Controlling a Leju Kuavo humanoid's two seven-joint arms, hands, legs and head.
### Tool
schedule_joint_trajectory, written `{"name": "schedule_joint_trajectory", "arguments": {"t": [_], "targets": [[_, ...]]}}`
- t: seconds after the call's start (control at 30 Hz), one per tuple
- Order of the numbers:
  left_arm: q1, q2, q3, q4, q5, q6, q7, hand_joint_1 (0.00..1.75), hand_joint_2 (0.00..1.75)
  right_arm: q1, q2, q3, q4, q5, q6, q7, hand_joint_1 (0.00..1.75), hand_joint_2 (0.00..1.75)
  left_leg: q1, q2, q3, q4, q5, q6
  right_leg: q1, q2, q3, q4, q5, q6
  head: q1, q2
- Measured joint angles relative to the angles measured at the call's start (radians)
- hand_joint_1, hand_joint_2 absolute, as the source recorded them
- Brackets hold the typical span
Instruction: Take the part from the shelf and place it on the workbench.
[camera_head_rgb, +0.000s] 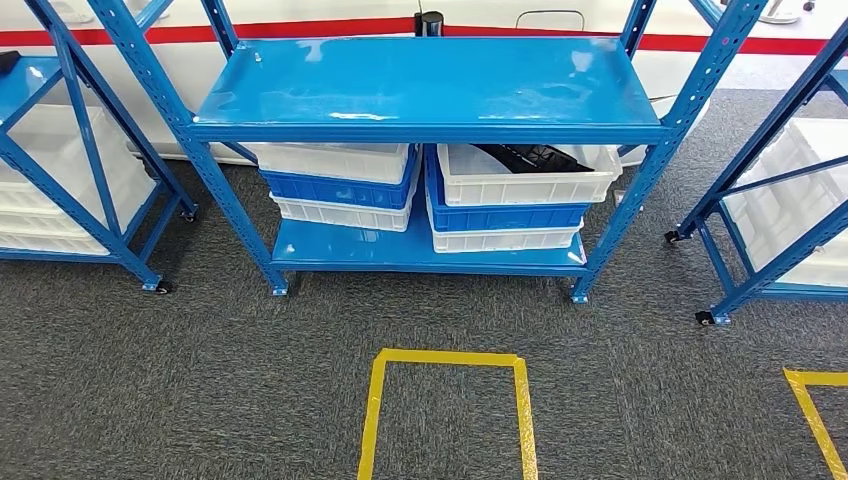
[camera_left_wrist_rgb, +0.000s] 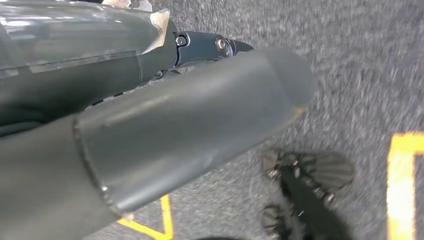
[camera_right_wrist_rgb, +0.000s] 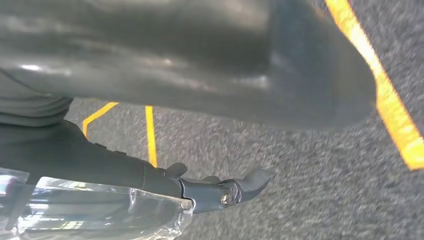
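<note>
We face a blue shelf (camera_head_rgb: 430, 85) on grey carpet (camera_head_rgb: 200, 380), yellow tape (camera_head_rgb: 447, 358) squared on the floor before it. The dark part (camera_head_rgb: 530, 154) lies in the upper white bin (camera_head_rgb: 530, 180) on the lower level, well ahead of our fingers. Our left hand (camera_left_wrist_rgb: 165, 125) and right hand (camera_right_wrist_rgb: 200, 65) hang over carpet, fingers (camera_right_wrist_rgb: 235, 190) extended, holding nothing.

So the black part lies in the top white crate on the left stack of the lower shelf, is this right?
Not quite. The black part lies in the top white crate of the right stack, not the left. It is on the lower shelf, as the head view shows.
</note>
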Motion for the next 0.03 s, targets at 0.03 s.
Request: {"name": "schedule_joint_trajectory", "arguments": {"t": [0.03], "targets": [[0.003, 0.001, -0.013, -0.002, 0.006, -0.004, 0.002, 0.0, 0.0, 0.002, -0.001, 0.005, -0.002, -0.008, 0.005, -0.002, 0.0, 0.0, 0.0, 0.0, 0.0, 0.0, 0.0, 0.0, 0.0, 0.0, 0.0, 0.0, 0.0, 0.0, 0.0, 0.0]]}}
